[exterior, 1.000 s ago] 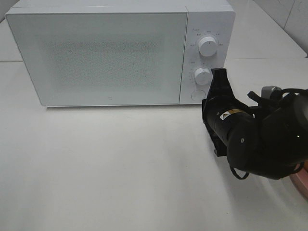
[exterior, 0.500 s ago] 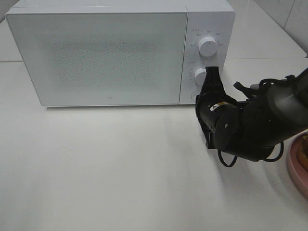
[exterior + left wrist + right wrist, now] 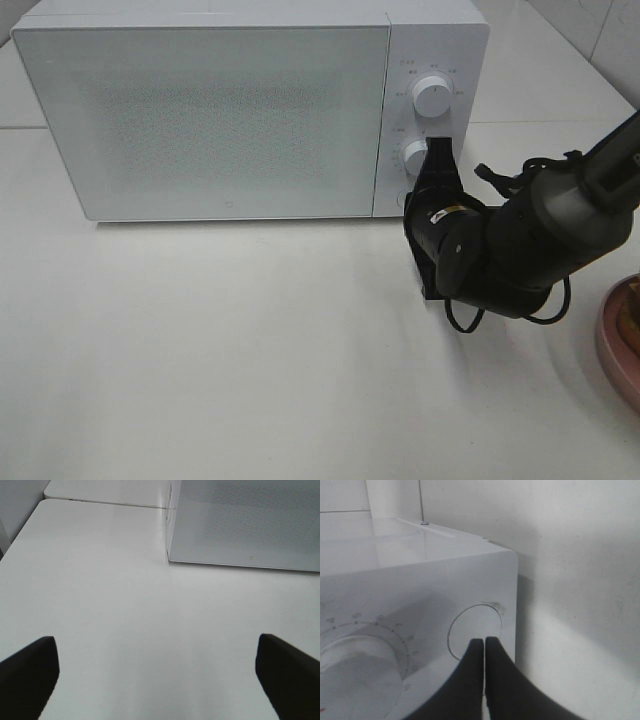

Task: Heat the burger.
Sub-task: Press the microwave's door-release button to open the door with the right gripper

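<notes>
Only a sliver of the burger [image 3: 634, 303] shows at the right edge of the exterior view, on its pink plate [image 3: 612, 345]; the frame cuts off most of both. The white microwave [image 3: 200, 120] stands at the back with its door closed. My right gripper [image 3: 438, 150] is shut and empty, with its tips against the control panel. In the right wrist view the closed fingertips [image 3: 484, 642] sit at the lower rim of the round button [image 3: 475, 625]; I cannot tell whether they touch it. My left gripper [image 3: 160, 680] hangs open over bare table.
Two white knobs, an upper knob [image 3: 432, 96] and a lower knob [image 3: 417, 156], sit on the panel above the button. The lower knob [image 3: 355, 665] lies close beside my right fingers. The microwave's corner [image 3: 170, 555] lies ahead of the left gripper. The white table [image 3: 250, 350] spreads in front.
My right arm has swung left and in toward the microwave's panel, bringing its shut tips to the round button. More of the pink plate now shows. The left gripper stays open.
</notes>
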